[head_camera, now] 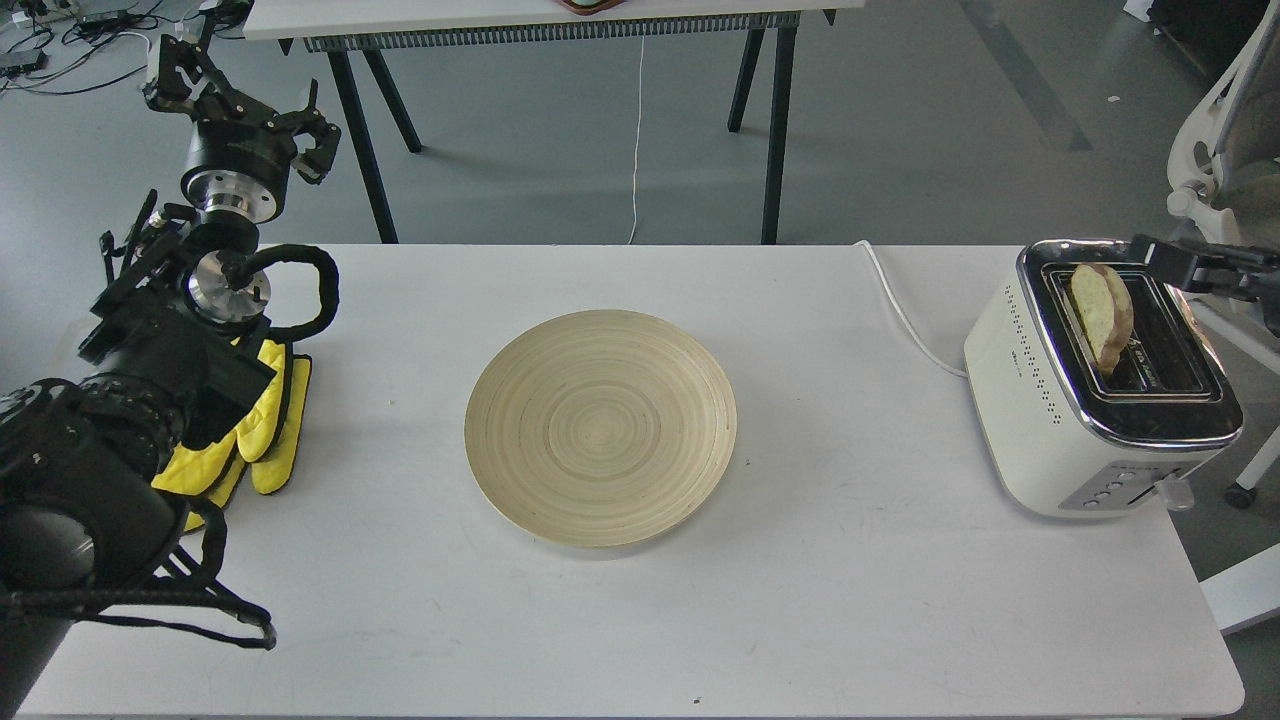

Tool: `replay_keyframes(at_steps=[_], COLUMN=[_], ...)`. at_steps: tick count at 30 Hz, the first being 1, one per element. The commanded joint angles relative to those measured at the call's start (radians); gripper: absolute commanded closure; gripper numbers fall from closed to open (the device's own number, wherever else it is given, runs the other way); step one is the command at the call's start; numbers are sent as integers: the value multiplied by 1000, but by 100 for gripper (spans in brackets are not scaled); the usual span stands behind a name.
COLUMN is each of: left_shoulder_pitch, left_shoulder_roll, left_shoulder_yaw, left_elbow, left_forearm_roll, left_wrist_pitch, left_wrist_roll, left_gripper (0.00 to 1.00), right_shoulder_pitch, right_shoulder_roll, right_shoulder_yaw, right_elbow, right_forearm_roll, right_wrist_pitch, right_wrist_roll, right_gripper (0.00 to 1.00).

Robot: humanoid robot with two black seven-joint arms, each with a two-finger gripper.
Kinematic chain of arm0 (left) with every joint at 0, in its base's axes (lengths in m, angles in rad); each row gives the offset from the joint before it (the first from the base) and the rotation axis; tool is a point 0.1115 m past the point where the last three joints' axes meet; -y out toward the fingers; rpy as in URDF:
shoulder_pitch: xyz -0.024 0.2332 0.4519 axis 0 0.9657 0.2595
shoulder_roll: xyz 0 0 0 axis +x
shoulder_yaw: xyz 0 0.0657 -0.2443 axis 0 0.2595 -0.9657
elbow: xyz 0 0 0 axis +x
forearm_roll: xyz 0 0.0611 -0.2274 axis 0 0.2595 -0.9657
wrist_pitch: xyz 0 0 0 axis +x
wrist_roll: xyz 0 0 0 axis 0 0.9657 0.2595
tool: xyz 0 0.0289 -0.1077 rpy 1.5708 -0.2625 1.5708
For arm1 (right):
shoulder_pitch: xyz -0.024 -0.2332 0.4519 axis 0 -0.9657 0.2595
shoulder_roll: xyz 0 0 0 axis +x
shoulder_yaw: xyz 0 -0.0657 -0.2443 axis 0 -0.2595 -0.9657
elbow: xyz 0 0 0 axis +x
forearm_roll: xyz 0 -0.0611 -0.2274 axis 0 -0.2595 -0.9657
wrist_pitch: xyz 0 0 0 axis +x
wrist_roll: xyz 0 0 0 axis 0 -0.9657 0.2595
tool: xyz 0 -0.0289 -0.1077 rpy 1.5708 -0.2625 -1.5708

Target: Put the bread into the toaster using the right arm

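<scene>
The bread (1100, 312) stands tilted in the left slot of the cream-white toaster (1060, 420) at the table's right end, its upper half sticking out above the chrome top. My right arm comes in from the right edge, and its small black gripper (1145, 252) sits at the slice's upper right edge. It is seen end-on and dark, so I cannot tell whether its fingers touch or hold the bread. My left gripper (245, 105) is raised at the far left, beyond the table's back edge, open and empty.
A round bamboo plate (600, 428) lies empty mid-table. Yellow mitts (265, 435) lie by my left arm. The toaster's white cord (905, 315) runs off the back edge. A white chair (1215, 160) stands right of the table, and another table's legs (775, 120) stand behind.
</scene>
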Motion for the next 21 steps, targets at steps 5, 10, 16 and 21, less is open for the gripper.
replay_keyframes(at_steps=[5,10,16,21], left_shoulder_pitch=[0,-1,0,-1], left_shoulder_roll=[0,0,3,5], left_shoulder_yaw=[1,1,1,1], left_elbow=[0,0,0,0], left_forearm_roll=[0,0,0,0], left_wrist_pitch=[0,0,0,0], left_wrist_roll=[0,1,1,1], left_gripper=[0,0,0,0], right_shoulder_pitch=[4,4,-3,-4], right_shoulder_roll=[113,273,457,615], right_shoulder_yaw=[170,293,417,492], right_elbow=[-57,-158,-293,-413], right_forearm_roll=[502,720,778,1010], right_wrist_pitch=[-8,-32,-32,-32], right_wrist_roll=[14,20,20,10], right_gripper=[1,1,1,1])
